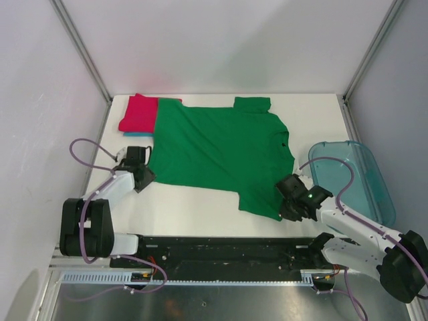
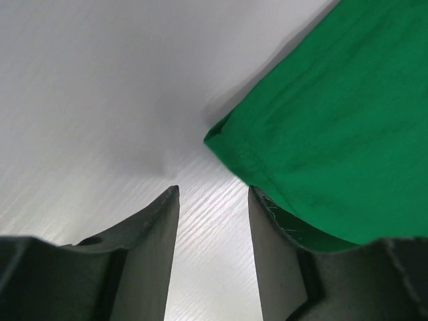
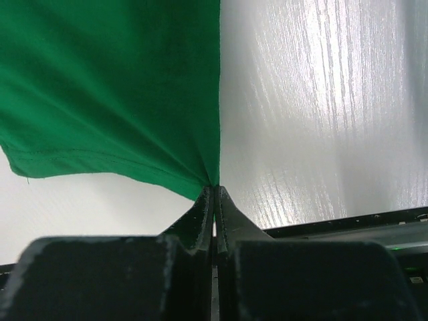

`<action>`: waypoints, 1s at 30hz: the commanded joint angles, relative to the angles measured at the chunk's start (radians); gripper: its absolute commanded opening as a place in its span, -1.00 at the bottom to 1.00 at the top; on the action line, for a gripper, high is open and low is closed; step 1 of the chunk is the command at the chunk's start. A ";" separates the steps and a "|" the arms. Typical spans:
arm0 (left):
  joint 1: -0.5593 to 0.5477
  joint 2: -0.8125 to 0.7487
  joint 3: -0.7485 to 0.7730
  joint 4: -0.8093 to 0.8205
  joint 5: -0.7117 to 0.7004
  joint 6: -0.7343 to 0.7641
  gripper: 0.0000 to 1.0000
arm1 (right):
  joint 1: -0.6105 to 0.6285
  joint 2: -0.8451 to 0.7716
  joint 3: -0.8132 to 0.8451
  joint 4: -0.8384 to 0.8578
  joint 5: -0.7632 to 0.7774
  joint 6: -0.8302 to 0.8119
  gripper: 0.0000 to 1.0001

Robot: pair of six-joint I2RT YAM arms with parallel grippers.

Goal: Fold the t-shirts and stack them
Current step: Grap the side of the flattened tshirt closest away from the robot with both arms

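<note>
On the counter [image 1: 200,207], flat and unfolded: the green t-shirt [image 1: 214,150]. Long axis side to side, with the hem toward the left arm, the collar toward the right arm, 1 sleeve far and 1 near.

At the shirt's near edge by the collar end: the right pincer [image 3: 214,189], clamped tight on a corner of green cloth. Tight creases fanning out from the closed tips.

At the shirt's near hem corner: the left pincer [image 2: 212,194], roughly half open and gripping nothing. Only bare counter between the 2 fingers. Corner lying ahead of the gap, with the rest of the cloth running off to the right in the wrist view. Touching the right-hand finger or only passing behind it: cannot tell.

Just beyond the shirt's far hem corner, already folded: the magenta-red t-shirt [image 1: 138,112]. Peeking out from beneath it, a sliver of the light blue t-shirt [image 1: 137,134].

Probably at the stage of taking both near corners for a 1st fold across the short axis. Likely needed from the left pincer: a small shift forward to bring the hem corner between the fingers, then closing. By far the nearer arm for that corner: the left. Risk in closing from here: pinching nothing, or only a thread of the hem.
</note>
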 commanded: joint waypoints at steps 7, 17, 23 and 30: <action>0.008 0.095 0.116 0.071 -0.085 -0.002 -0.06 | -0.035 0.002 -0.004 0.002 -0.019 -0.043 -1.00; 0.003 0.133 0.101 0.063 -0.125 -0.024 -0.14 | -0.045 -0.004 -0.004 -0.006 -0.030 -0.048 -1.00; 0.001 0.134 0.097 0.062 -0.142 -0.022 -0.09 | -0.046 -0.003 -0.004 -0.008 -0.032 -0.048 -1.00; 0.000 0.196 0.121 0.065 -0.113 -0.032 -0.23 | -0.047 -0.010 -0.004 -0.012 -0.035 -0.041 -1.00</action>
